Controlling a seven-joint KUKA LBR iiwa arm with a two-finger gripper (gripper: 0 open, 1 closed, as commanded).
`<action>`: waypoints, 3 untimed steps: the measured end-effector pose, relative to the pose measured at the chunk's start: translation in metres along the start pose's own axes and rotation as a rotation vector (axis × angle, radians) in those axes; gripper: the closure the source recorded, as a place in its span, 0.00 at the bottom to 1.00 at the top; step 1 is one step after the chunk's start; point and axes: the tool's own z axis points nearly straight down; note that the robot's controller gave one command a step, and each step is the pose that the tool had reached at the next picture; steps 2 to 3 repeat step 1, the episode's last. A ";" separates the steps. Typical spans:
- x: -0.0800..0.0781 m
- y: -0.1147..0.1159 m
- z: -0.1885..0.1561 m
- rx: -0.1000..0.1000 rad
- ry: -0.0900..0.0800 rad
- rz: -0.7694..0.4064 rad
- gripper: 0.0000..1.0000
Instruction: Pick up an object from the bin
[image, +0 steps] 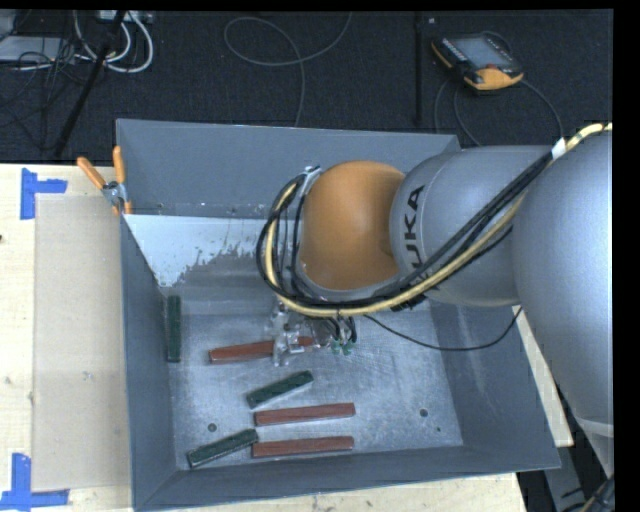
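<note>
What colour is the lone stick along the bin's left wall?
Dark green stick, in the camera view.

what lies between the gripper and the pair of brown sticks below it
A tilted dark green stick, seen in the camera view, lies between the gripper and the upper brown stick of that pair.

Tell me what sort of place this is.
Most likely a robotics lab set up for bin picking. A big KUKA arm reaches into a grey metal bin of loose brown and green sticks, and cables trail behind it.
</note>
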 end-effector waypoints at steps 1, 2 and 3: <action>0.000 0.000 -0.008 0.000 0.000 0.000 1.00; 0.000 0.000 -0.008 0.000 0.000 0.000 1.00; 0.000 0.000 -0.008 0.000 0.000 0.000 1.00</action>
